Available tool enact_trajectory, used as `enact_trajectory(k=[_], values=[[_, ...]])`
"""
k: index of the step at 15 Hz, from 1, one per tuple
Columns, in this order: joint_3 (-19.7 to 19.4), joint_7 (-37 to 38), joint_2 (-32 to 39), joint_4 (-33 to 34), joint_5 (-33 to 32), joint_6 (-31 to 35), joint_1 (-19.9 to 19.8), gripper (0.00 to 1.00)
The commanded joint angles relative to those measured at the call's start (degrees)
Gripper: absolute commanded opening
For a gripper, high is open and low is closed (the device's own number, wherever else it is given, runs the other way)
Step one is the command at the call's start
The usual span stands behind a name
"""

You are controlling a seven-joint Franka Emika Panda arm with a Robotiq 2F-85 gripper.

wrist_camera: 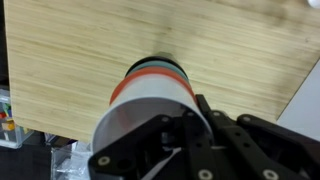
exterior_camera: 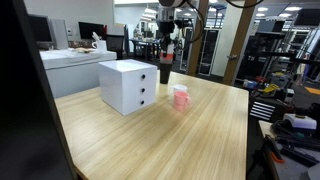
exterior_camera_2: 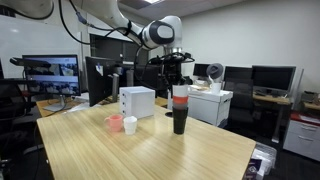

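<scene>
Pincer [exterior_camera_2: 179,87] hangs straight down over the stack of cups [exterior_camera_2: 180,112] and is closed, pinched on the pale top cup's rim as far as I can judge. In the wrist view the fingers [wrist_camera: 212,118] sit tight against that cup, the contact itself hidden. A vertical hold suits a tall nested stack: pale, orange, teal, then dark, all upright. Its foot is on or just above the table [exterior_camera: 150,140] near the far edge; I cannot tell which. Further in from that edge sits a pink cup [exterior_camera: 180,97], a white cup [exterior_camera_2: 130,125] just beside it, both apart from the stack. A white drawer box [exterior_camera: 128,85] stands nearer the adjoining edge, which I judge leaves the arm room.
</scene>
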Motion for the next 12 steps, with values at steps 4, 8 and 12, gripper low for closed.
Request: enact_trajectory(k=[4,8,12], values=[[0.9,1.8,1.1,1.5,-0.2,-2.4,-0.5,0.31],[0.9,1.7,1.2,2.2,-0.3,-4.2,-0.5,0.50],[0.7,1.7,0.8,3.6,-0.5,-7.0,-0.5,0.76]])
